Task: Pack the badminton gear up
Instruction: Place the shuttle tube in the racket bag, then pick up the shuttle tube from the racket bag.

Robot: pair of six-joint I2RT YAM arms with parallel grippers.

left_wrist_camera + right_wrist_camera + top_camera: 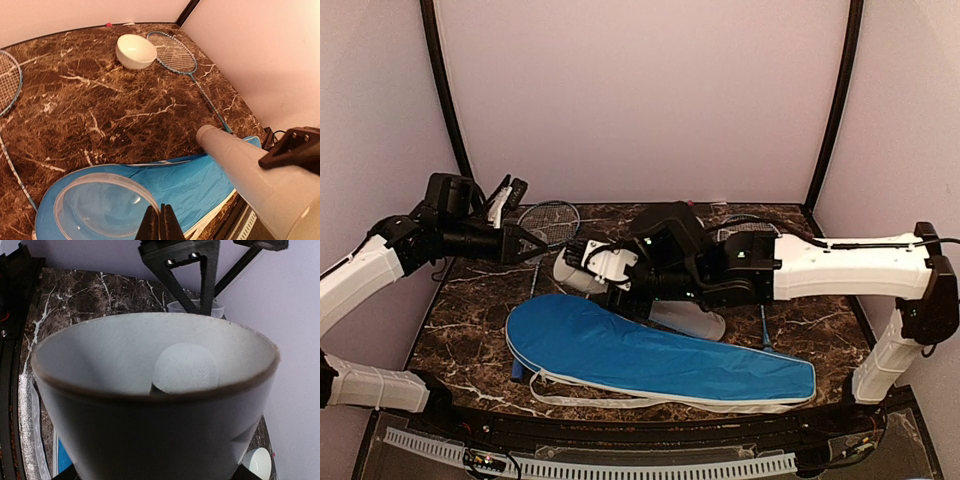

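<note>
Already one shuttlecock (185, 367) sits in the tube (150, 415) your right pincer (620, 280) clasps; left pincer (160, 222), closed, pinches the clear cap (100, 205); rackets (172, 52) lie unpacked.

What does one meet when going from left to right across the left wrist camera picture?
Blue-framed racket head cut by the left edge → small white round bowl → second blue-framed racket head → long white tube. The clear round lid and blue racket cover span too wide to place.
</note>
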